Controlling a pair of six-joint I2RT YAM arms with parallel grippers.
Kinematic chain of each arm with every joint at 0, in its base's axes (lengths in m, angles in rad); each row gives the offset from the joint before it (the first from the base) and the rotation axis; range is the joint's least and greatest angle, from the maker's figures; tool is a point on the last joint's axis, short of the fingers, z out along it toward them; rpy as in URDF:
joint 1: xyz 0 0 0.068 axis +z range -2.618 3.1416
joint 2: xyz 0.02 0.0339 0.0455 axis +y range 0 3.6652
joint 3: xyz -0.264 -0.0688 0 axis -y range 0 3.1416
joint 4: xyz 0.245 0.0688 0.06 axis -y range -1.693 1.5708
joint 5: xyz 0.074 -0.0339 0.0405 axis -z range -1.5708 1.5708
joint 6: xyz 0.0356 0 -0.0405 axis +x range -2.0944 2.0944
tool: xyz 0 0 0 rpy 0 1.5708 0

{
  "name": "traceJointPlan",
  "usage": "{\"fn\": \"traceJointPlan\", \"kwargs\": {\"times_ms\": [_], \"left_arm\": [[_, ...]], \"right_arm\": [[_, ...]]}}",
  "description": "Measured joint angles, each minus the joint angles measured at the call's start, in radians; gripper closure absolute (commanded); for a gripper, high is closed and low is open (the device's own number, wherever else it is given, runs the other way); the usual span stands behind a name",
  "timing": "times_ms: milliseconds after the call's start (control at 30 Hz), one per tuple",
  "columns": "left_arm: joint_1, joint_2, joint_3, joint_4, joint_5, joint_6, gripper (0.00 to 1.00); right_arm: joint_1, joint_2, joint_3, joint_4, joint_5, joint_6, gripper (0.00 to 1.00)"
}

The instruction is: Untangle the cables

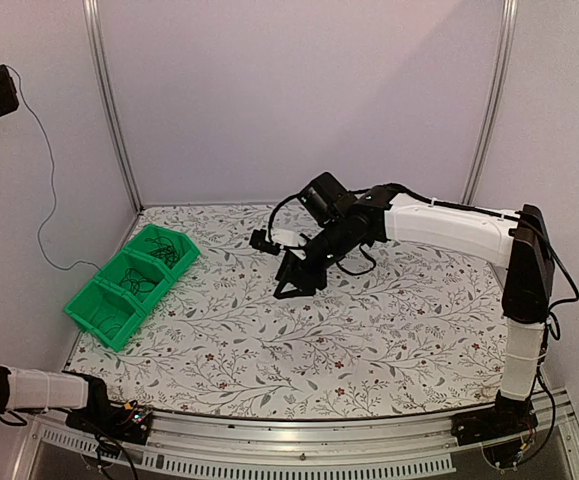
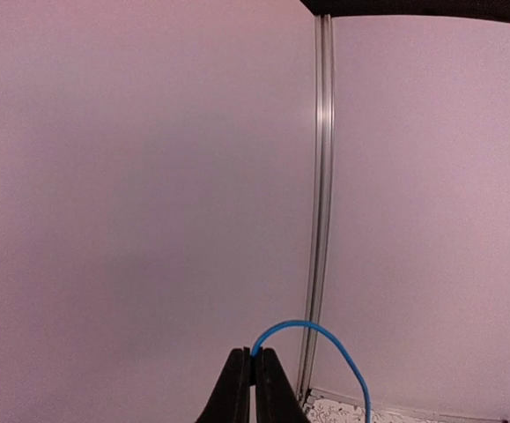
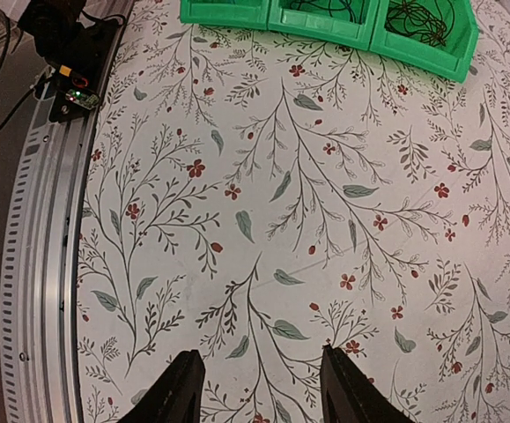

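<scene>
One blue cable [image 2: 308,323] pinched in left gripper [image 2: 253,354] | right gripper [image 3: 262,353] spread wide

So the left arm [image 1: 39,388] ran low from its base out past the left edge, then showed up again way up high in the top left corner. The left gripper [image 2: 255,359] up there was clamped tight, fingers [image 2: 235,392] pressed together with just a blue cable [image 2: 325,333] pinched at the tips. The right arm [image 1: 449,225] stood straight up from its base, bent sharply at the elbow, and stretched its white forearm out to the left. Its wrist tipped down and forward, and the right gripper [image 3: 261,354] hung in the air with jaws spread wide, nothing between them.
</scene>
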Motion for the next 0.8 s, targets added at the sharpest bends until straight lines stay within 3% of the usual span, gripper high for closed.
{"fn": "traceJointPlan", "kwargs": {"times_ms": [433, 800], "left_arm": [[0.001, -0.114, -0.301, 0.037, -0.059, 0.026, 1.00], [0.021, -0.191, -0.549, -0.076, -0.093, -0.134, 1.00]], "right_arm": [[0.000, 0.002, 0.000, 0.000, 0.000, 0.000, 0.51], [0.000, 0.002, -0.003, 0.000, -0.001, 0.000, 0.51]]}}
